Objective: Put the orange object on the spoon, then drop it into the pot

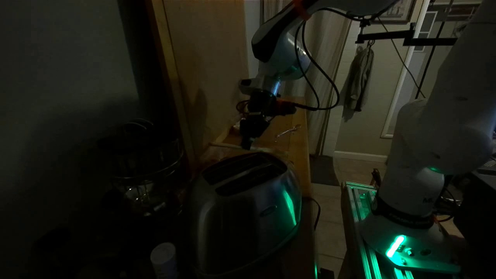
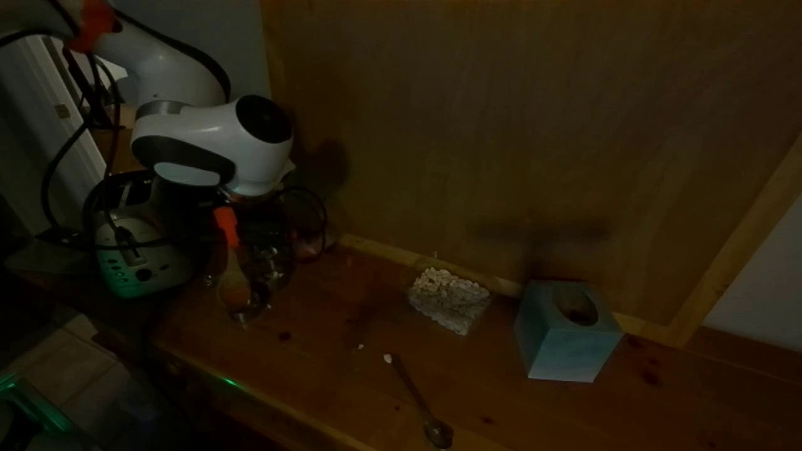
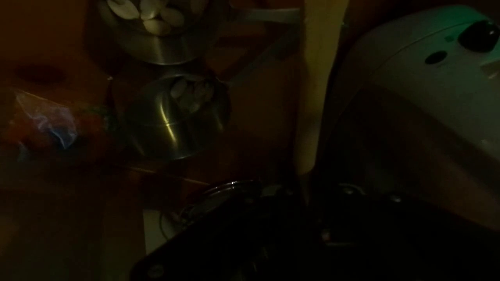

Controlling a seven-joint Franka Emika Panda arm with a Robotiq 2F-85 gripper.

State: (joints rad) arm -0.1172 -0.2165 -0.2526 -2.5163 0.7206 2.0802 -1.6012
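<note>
My gripper (image 1: 247,143) is shut on a pale wooden stick-like handle, likely a wooden spoon (image 3: 319,74). In an exterior view the spoon (image 1: 224,145) lies nearly level behind the toaster, above the counter. In an exterior view a pale spoon-like shape (image 2: 233,279) hangs below the arm with a dull orange patch at its lower end; I cannot tell what the patch is. Two small metal pots with handles, a nearer pot (image 3: 175,128) and a farther pot (image 3: 164,52), hold white pieces, left of the stick in the wrist view. No clear separate orange object shows.
A steel toaster (image 1: 248,209) stands beside the gripper. A clear bag (image 3: 50,121) with reddish contents lies near the pots. A tray of white pieces (image 2: 450,300), a tissue box (image 2: 567,332) and a metal spoon (image 2: 416,398) are on the counter. A wooden board (image 2: 532,156) stands behind.
</note>
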